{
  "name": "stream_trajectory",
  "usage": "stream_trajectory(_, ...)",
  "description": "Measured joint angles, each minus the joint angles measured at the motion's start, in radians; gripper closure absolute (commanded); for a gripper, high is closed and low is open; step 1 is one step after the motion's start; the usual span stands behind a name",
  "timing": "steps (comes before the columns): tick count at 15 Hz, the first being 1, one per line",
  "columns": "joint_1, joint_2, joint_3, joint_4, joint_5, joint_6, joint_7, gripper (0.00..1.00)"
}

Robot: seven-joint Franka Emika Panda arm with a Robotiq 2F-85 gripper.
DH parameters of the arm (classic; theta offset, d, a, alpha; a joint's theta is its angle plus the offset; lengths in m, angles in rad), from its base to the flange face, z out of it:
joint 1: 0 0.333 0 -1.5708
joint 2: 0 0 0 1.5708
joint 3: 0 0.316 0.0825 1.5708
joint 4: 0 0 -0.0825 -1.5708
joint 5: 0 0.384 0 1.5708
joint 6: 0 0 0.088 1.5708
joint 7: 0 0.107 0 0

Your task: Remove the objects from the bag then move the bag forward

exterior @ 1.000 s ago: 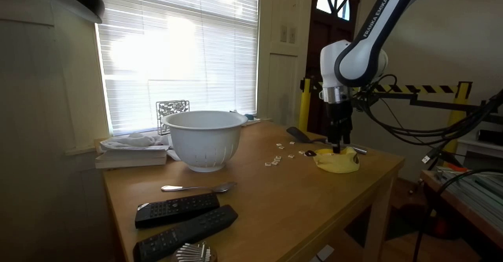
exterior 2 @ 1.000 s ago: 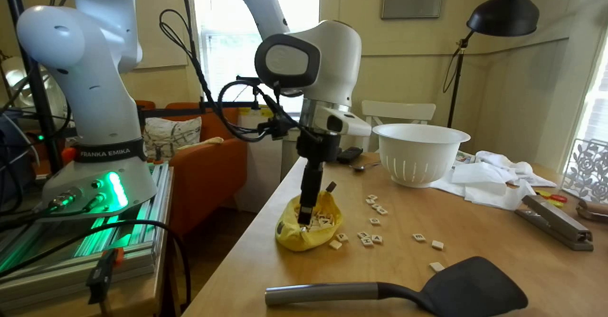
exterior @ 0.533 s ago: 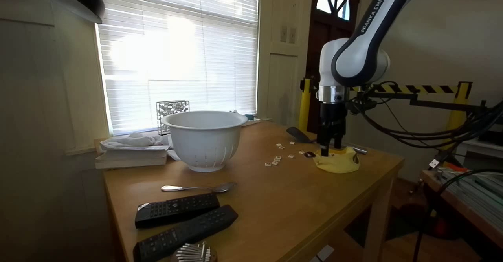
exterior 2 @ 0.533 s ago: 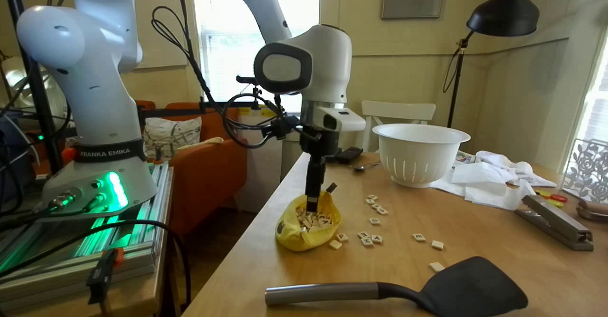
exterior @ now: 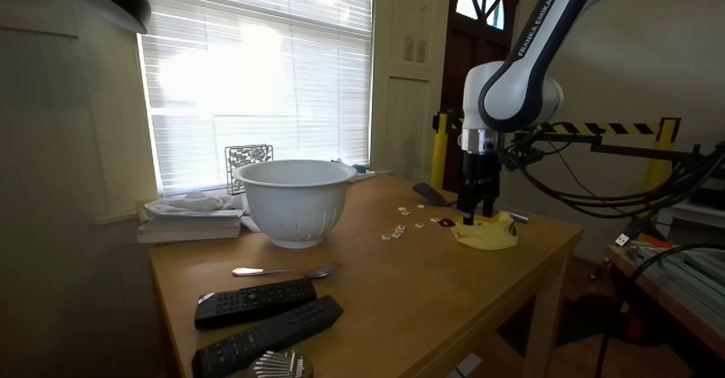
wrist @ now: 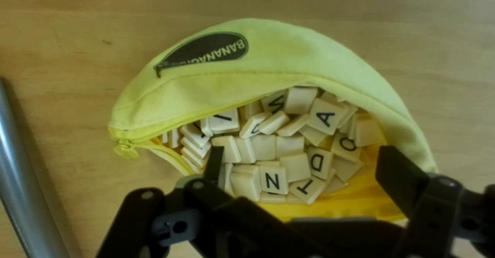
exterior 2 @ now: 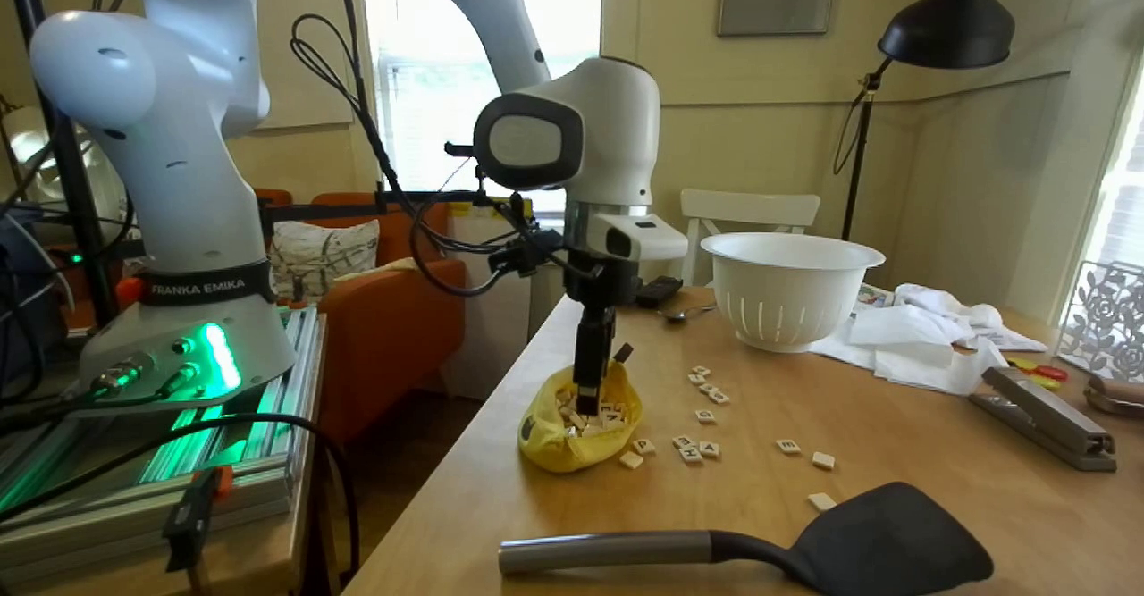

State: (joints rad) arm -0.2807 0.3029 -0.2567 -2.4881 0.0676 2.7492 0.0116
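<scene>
On the wooden table (exterior 2: 670,498), the unzipped yellow bag (wrist: 290,51) lies under the gripper (wrist: 303,163), whose jaws stand apart along the bag's long axis. Letter tiles (wrist: 296,168) inside sit beneath that gap.

Worktop (exterior: 385,310): white slotted bowl (exterior: 294,213) upright, shows in both exterior views. Spoon (exterior: 320,271) lies between it and two dark remotes (exterior: 255,303), side by side. Grey-handled black spatula (exterior 2: 894,538) lies flat. In an exterior view: stapler (exterior 2: 1046,419) just beside crumpled white sheets (exterior 2: 916,359), white chair (exterior 2: 751,206) behind bowl, black lamp (exterior 2: 952,29) beyond. Metal openwork rack (exterior: 249,154) near window blinds (exterior: 249,83).
</scene>
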Motion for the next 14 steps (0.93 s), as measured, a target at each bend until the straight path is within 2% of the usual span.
stream_trajectory(5, -0.012, 0.057, 0.004, 0.005, 0.0, 0.075, -0.005, 0.0)
stream_trajectory(6, -0.013, 0.071, 0.008, 0.005, 0.0, 0.092, -0.007, 0.25)
stream_trajectory(7, -0.013, 0.086, 0.01, 0.006, 0.0, 0.11, -0.009, 0.27)
stream_trajectory(11, -0.006, 0.118, -0.001, 0.006, -0.015, 0.164, -0.017, 0.57)
stream_trajectory(14, 0.001, 0.118, -0.023, 0.008, -0.026, 0.162, -0.018, 0.77)
